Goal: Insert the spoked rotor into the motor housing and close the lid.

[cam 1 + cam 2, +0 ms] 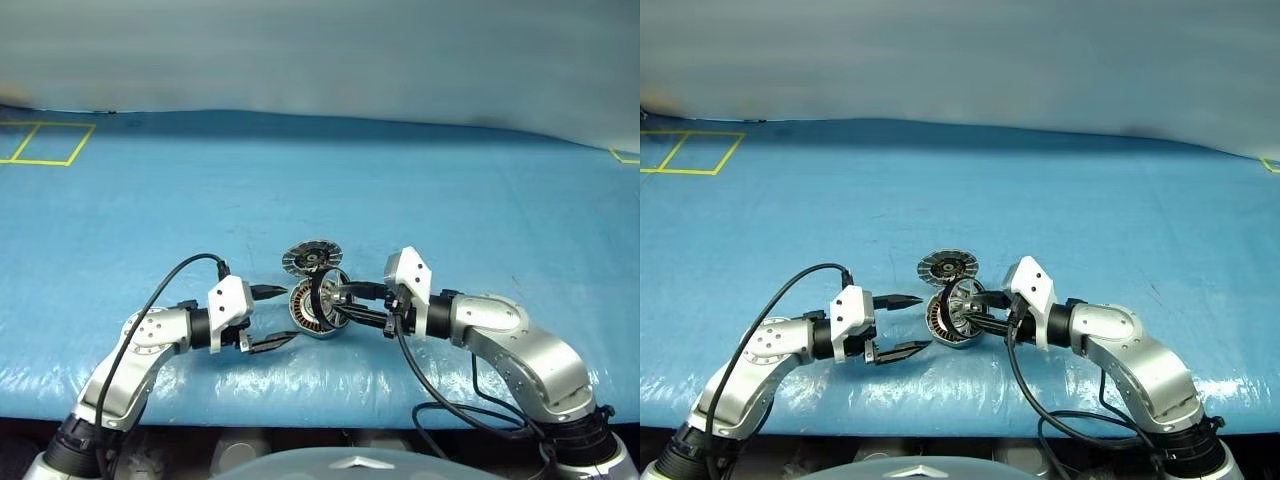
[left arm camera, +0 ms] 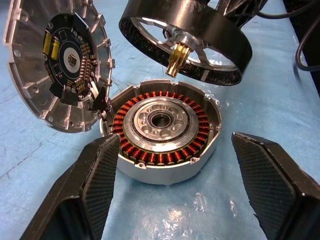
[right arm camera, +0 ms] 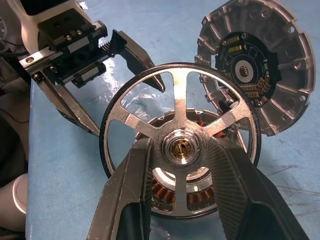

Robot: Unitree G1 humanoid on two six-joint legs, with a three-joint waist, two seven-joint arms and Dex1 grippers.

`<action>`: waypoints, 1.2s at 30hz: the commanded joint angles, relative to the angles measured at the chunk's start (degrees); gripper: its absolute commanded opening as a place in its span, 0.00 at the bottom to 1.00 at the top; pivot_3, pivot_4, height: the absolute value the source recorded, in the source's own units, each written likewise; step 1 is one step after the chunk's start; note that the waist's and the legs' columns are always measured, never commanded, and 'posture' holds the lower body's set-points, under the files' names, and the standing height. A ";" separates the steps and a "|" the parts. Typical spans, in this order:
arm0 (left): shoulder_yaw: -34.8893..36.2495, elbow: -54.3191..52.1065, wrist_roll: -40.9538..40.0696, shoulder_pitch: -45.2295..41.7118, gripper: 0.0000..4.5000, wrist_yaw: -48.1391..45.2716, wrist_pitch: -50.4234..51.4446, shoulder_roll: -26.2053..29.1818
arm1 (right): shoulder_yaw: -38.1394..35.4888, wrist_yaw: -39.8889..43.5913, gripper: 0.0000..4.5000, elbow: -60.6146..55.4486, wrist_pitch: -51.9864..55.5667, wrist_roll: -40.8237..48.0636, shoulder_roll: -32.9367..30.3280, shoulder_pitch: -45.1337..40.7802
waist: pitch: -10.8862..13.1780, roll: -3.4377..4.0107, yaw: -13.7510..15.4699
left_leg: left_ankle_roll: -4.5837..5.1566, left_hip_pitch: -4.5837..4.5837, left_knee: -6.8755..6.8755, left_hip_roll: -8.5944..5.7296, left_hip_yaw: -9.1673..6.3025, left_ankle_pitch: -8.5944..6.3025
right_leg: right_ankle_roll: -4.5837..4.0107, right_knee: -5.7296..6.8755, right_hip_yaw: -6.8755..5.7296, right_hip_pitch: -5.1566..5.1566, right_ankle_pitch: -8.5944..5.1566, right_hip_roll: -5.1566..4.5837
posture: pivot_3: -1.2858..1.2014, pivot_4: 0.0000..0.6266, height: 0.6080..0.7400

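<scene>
The motor housing (image 2: 160,127) lies flat on the blue table, its ring of copper windings and silver hub facing up. The lid (image 2: 55,65) stands tilted open at its far edge, showing its dark inner face. My right gripper (image 3: 182,165) is shut on the spoked rotor (image 3: 180,112), with a finger on either side of the hub. The rotor hangs tilted just above the housing (image 1: 305,320), apart from it. My left gripper (image 1: 283,318) is open, and its fingers (image 2: 95,185) flank the housing's left side. Whether they touch it I cannot tell.
A wrinkled blue sheet (image 1: 400,180) covers the table, whose front edge (image 1: 320,415) runs just below my arms. A yellow tape square (image 1: 48,143) marks the far left corner. Black cables loop from both wrists.
</scene>
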 commanded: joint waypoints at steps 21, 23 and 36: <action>0.20 -0.40 0.43 -0.59 0.85 1.90 -0.98 -0.75 | 5.44 1.13 0.31 3.71 -4.17 -5.23 -1.62 -3.39 | 0.01 -0.01 0.10 | 0.00 0.00 0.01 -0.01 -0.01 0.00 | 0.02 0.00 -0.01 0.02 0.01 0.00 | 0.52 0.24 1.00; 0.24 0.29 0.53 -0.74 0.85 1.72 -1.49 -0.78 | 6.06 1.52 0.38 3.86 -6.02 -6.65 -2.09 -3.25 | 0.01 -0.01 0.05 | 0.00 0.01 0.02 0.00 -0.01 0.00 | 0.02 0.01 -0.01 0.02 0.01 0.01 | 0.52 0.24 1.00; 0.50 2.21 0.69 -0.41 0.85 0.97 -3.37 -0.89 | 4.14 0.71 0.64 2.87 -5.86 -4.95 -1.00 -3.95 | 0.01 -0.01 0.10 | 0.00 0.00 0.03 0.00 -0.01 0.00 | 0.02 0.01 -0.01 0.02 0.02 0.00 | 0.52 0.24 1.00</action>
